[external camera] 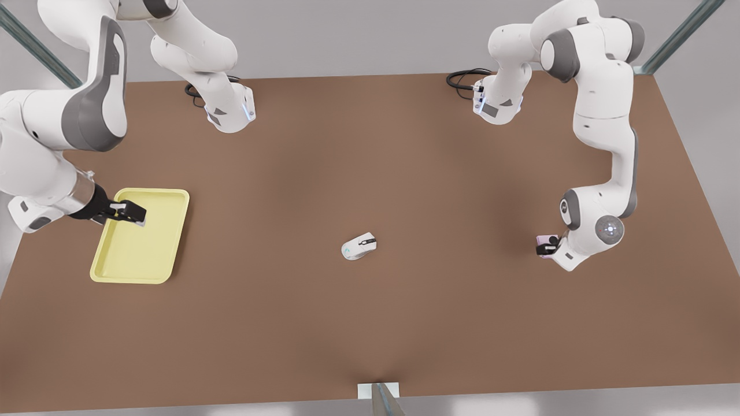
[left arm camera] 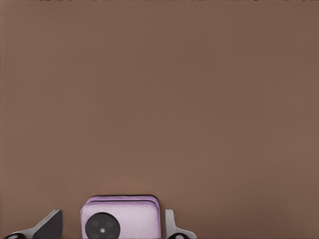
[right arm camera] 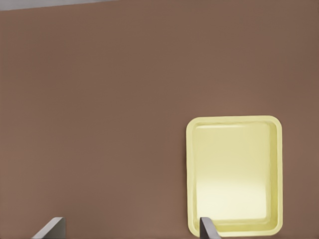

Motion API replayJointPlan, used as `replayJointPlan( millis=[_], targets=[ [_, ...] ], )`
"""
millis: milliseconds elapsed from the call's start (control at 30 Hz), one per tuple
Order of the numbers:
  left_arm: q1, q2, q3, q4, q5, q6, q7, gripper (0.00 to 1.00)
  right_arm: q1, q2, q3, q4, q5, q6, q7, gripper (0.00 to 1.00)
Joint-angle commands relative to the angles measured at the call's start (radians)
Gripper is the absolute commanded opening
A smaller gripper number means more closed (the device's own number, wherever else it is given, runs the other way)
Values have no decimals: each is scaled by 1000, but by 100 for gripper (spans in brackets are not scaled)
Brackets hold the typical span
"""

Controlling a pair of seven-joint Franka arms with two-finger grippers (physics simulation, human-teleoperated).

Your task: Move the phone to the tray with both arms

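Left wrist cam: phone (left arm camera: pixel 130 218) sits between the left gripper (left arm camera: pixel 112 226) fingers, at the frame edge and partly cropped. Pale lilac slab, rounded corners, one black round lens (left arm camera: pixel 102 227) visible on its face, with small light dots in it. A dark finger (left arm camera: pixel 50 225) stands on one side of the phone with a clear gap of worktop between; a lighter grey finger (left arm camera: pixel 171 225) is just beside the other edge, contact can't be confirmed. Fingers spread wider than the phone. Thin dark shadow along the phone's far edge. Rest is plain brown worktop (left arm camera: pixel 159 99).
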Motion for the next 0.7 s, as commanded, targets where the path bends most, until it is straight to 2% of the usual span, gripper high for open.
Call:
replayJointPlan(
  millis=[0,433,467,533,600,667],
  targets=[
    [3,5,0,-2,-2,64,23,100,0,0,0,1,-1,6,-1,100],
    [3,-7,-3,-55,-8,61,15,100,-2,7,0,11,0,4,-1,100],
    [3,-12,-3,-55,-8,56,15,95,-2,7,0,11,0,4,-1,100],
    [3,-14,-3,-55,-8,54,12,79,-3,7,0,11,0,4,0,100],
    [3,-12,-5,-53,-9,54,9,74,-2,7,0,11,0,4,0,100],
    [3,-12,-5,-51,-9,53,9,75,-3,7,0,9,0,4,0,100]
  ],
)
